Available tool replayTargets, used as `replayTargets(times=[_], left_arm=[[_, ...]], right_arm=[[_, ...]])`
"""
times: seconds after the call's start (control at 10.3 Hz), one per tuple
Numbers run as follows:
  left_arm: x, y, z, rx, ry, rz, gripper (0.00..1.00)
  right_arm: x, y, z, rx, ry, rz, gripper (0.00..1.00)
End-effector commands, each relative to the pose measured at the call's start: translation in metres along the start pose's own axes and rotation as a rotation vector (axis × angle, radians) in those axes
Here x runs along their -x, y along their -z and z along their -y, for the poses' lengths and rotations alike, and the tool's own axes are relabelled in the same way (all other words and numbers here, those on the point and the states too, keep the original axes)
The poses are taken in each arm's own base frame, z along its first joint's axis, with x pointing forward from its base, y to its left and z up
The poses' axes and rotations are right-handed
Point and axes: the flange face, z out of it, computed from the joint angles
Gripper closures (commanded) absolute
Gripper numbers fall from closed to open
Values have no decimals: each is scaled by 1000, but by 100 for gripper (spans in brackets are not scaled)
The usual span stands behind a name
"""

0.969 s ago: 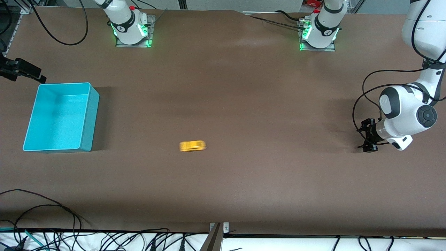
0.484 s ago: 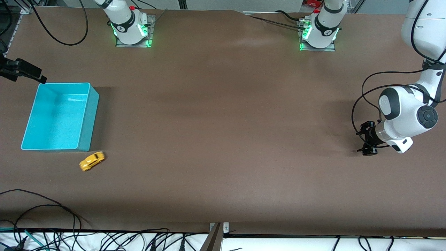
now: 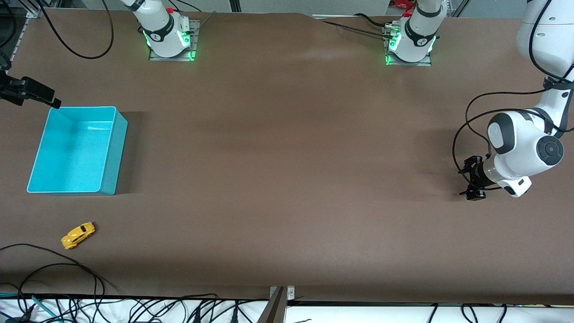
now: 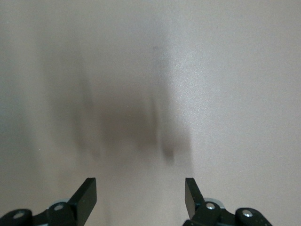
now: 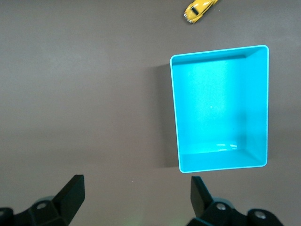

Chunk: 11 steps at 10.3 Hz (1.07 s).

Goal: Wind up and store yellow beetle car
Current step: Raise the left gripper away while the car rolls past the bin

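Right gripper (image 5: 136, 193) hangs with its fingers spread wide and nothing between them, up in the air beside the turquoise bin (image 3: 110, 152). Nearer the front camera than the bin, well apart from it, the yellow beetle car (image 3: 78, 235) sits on the brown table (image 3: 287, 157) (angled, on its wheels). Left gripper (image 4: 140, 195) hovers over bare table at the left arm's end, fingers apart, empty.

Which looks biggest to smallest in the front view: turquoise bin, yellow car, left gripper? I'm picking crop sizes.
1. turquoise bin, by far the largest.
2 and 3. left gripper, then yellow beetle car.
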Motion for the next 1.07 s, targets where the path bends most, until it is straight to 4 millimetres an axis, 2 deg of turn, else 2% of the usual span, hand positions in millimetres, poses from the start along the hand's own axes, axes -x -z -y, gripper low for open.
replayTargets(times=[0.0, 0.1, 0.19, 0.29, 0.39, 0.48, 0.58, 0.78, 0.87, 0.97], left_arm=[[1, 5, -3, -9, -15, -2, 16], [1, 6, -3, -9, -27, -7, 16], [10, 8, -6, -5, -48, -8, 16], [12, 15, -11, -1, -66, -8, 16], [13, 26, -17, -18, -104, -3, 16], [11, 40, -24, -37, -140, 4, 16], [13, 56, -32, -40, -200, 8, 15], [18, 83, -48, -8, -290, 5, 8], [25, 90, -53, 9, -330, 4, 4], [32, 101, -60, 33, -375, 1, 1]], right_arm=[[1, 0, -1, -15, -9, 8, 0], [-3, -8, -2, -14, -13, 19, 0], [-13, -24, -7, -11, -23, 46, 0], [-19, -27, -22, -10, -50, 30, 0], [-30, -38, -30, -4, -66, 20, 0], [-40, -55, -47, 0, -95, 33, 0], [-49, -63, -54, 7, -110, 16, 0], [-68, -88, -68, 19, -135, -4, 0], [-79, -95, -69, 27, -132, -28, 0], [-92, -111, -71, 35, -133, -51, 0]])
